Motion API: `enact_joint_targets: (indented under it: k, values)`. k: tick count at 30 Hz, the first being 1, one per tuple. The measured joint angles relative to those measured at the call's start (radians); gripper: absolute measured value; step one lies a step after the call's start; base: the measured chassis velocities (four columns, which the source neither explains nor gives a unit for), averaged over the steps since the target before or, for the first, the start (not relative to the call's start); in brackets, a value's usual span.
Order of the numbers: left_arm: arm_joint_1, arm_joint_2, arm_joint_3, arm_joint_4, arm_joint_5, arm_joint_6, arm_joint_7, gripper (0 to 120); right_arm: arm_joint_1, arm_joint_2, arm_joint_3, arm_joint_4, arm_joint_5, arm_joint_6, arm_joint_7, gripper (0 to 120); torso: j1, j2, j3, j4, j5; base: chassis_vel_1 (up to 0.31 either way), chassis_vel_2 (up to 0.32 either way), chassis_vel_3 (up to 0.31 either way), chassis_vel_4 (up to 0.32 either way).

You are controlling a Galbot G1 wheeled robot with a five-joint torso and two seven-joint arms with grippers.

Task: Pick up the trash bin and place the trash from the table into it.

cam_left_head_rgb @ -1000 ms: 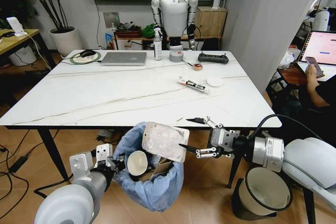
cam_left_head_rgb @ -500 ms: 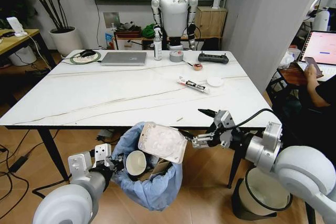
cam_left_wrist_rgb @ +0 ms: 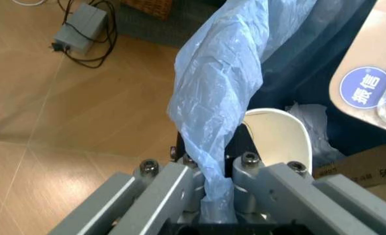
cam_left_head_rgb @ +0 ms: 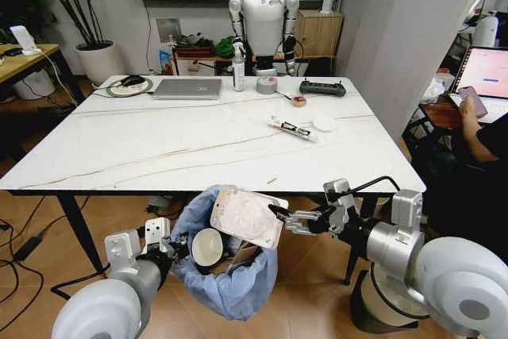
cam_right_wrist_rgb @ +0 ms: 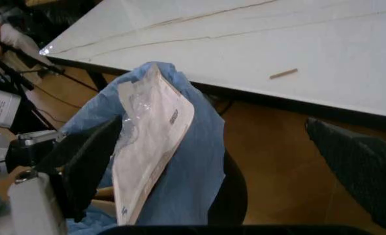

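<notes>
The bin (cam_left_head_rgb: 226,271), lined with a crinkly light-blue bag (cam_left_wrist_rgb: 222,98), is hanging just below the counter's (cam_left_head_rgb: 159,148) near edge, already stuffed with a paper cup (cam_left_head_rgb: 206,246), cardboard and a flat plastic blister pack (cam_left_head_rgb: 246,216) jutting over the rim. The left pincer (cam_left_wrist_rgb: 212,188) is pinching the bag's gathered edge (thin, slippery film, so it is likely sagging under any added weight; gripping the stiff rim would be safer). The right pincer (cam_left_head_rgb: 290,220) is sitting spread beside the pack, holding nothing. The pack looks light and springy. A tube-like scrap (cam_left_head_rgb: 291,128), a white disc (cam_left_head_rgb: 324,123) and a small stick (cam_left_head_rgb: 272,181) are lying on the counter.
</notes>
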Motion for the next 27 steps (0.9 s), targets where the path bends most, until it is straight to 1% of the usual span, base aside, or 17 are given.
enact_joint_targets:
  k: [4,8,10,11,12,14,15,16,19,22,24,25,27]
  values:
    - [0.001,-0.002,0.001,0.0,0.001,0.0,0.0,0,-0.012,0.013,-0.002,0.0,0.042,-0.004,0.042,100,0.0,0.0,0.0,0.0,0.0001,0.0,0.0,0.0,0.0]
    - [0.001,-0.002,0.001,0.0,0.001,0.0,0.0,0,-0.024,0.017,-0.002,-0.001,0.059,-0.004,0.047,98,0.0,0.0,0.0,0.0,0.0001,0.0,0.0,0.0,0.0]
    - [0.0,-0.003,0.003,0.0,0.001,0.0,0.0,0,-0.026,0.021,-0.009,-0.001,0.061,-0.001,0.046,90,0.0,0.0,0.0,0.0,0.0001,0.0,0.0,0.0,0.0]
    - [0.0,-0.003,0.003,0.0,0.001,0.0,0.0,0,-0.026,0.022,-0.012,-0.001,0.062,0.001,0.046,88,0.0,0.0,0.0,0.0,0.0001,0.0,0.0,0.0,0.0]
    - [0.0,-0.002,0.003,0.0,0.001,0.0,0.0,0,-0.027,0.026,-0.016,-0.001,0.073,0.004,0.046,82,0.0,0.0,0.0,0.0,0.0001,0.0,0.0,0.0,0.0]
    - [0.0,0.0,0.001,0.0,0.001,0.0,0.0,0,-0.027,0.029,-0.018,-0.002,0.088,0.005,0.047,76,0.0,0.0,0.0,0.0,0.0001,0.0,0.0,0.0,0.0]
    - [0.0,0.0,0.0,0.0,0.001,0.0,0.0,0,-0.027,0.03,-0.019,-0.002,0.094,0.006,0.047,70,0.0,0.0,0.0,0.0,0.0001,0.0,0.0,0.0,0.0]
    - [0.0,0.0,0.0,0.0,0.001,0.0,0.0,0,-0.027,0.03,-0.019,-0.002,0.094,0.006,0.047,70,0.0,0.0,0.0,0.0,0.0001,0.0,0.0,0.0,0.0]
    - [-0.002,0.002,-0.002,0.0,-0.002,0.0,0.0,0,-0.023,0.027,-0.017,-0.002,0.114,0.003,0.045,55,0.0,0.0,0.0,0.0,0.0001,0.0,0.0,0.0,0.0]
    - [-0.005,0.001,-0.002,0.0,-0.002,0.0,0.001,0,-0.023,0.014,-0.009,-0.002,0.103,-0.002,0.022,44,0.0,0.0,0.0,0.0,0.0001,0.0,0.0,0.0,0.0]
    - [-0.005,0.001,-0.002,0.0,-0.002,0.0,0.001,0,-0.022,0.012,-0.008,-0.002,0.102,-0.002,0.016,42,0.0,0.0,0.0,-0.0001,0.0,0.0,0.0,0.0,0.0]
    - [-0.007,0.001,-0.002,0.0,-0.002,0.0,0.001,0,-0.017,0.009,-0.01,-0.002,0.101,-0.002,0.003,36,0.0,0.0,0.0,0.0,0.0001,0.0,0.0,0.0,0.0]
    - [-0.01,0.001,-0.001,0.0,-0.003,0.0,0.001,0,-0.014,0.008,-0.015,-0.003,0.1,-0.003,-0.009,27,0.0,0.0,0.0,0.0001,0.0001,0.0,0.0,0.0,0.0]
